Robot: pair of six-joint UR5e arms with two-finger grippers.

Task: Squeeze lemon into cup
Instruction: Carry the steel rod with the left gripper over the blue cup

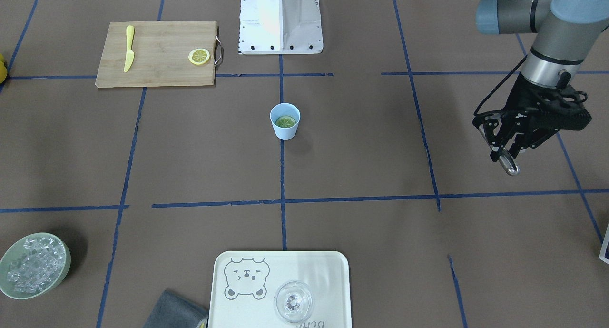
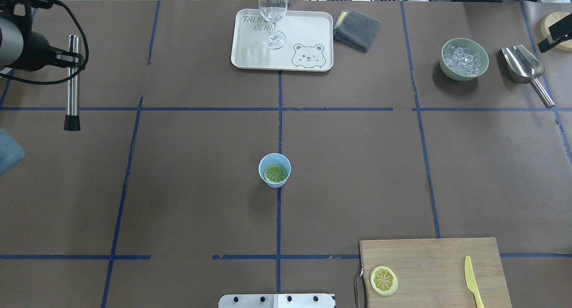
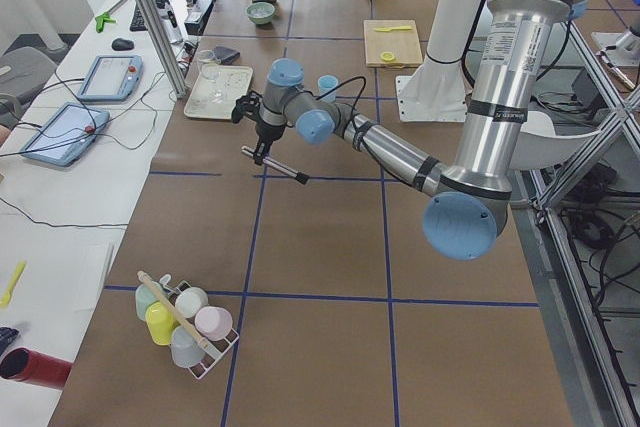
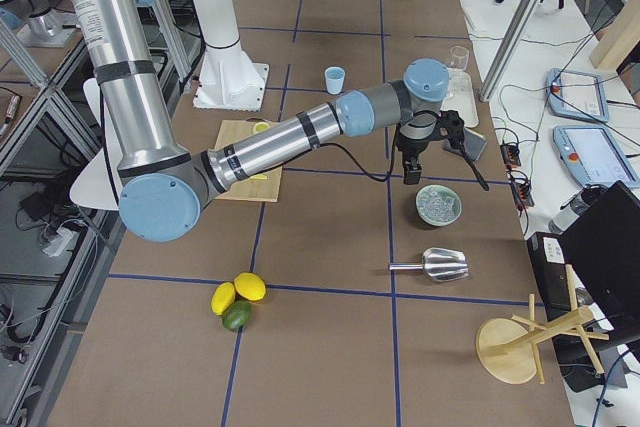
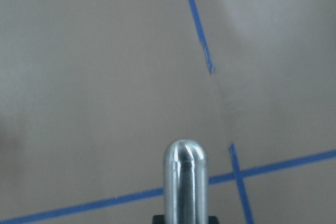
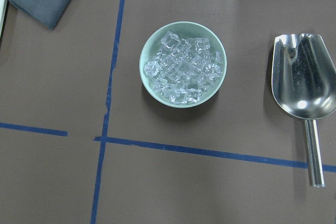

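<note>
Left gripper [image 1: 507, 149]: clamped on a steel muddler [image 2: 71, 82], held off the table at its left end
Right gripper [image 4: 412, 161]: above the ice bowl [image 6: 152, 90]; fully open
Lemon [image 2: 275, 173]: slice lies inside the cup [image 2: 262, 167], mid-table
Second slice [image 2: 384, 280]: on the cutting board [image 2: 429, 263]

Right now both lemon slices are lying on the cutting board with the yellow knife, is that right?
Not quite: only one lemon slice lies on the cutting board with the yellow knife. The second slice sits inside the blue cup, as the overhead exterior view shows.
</note>
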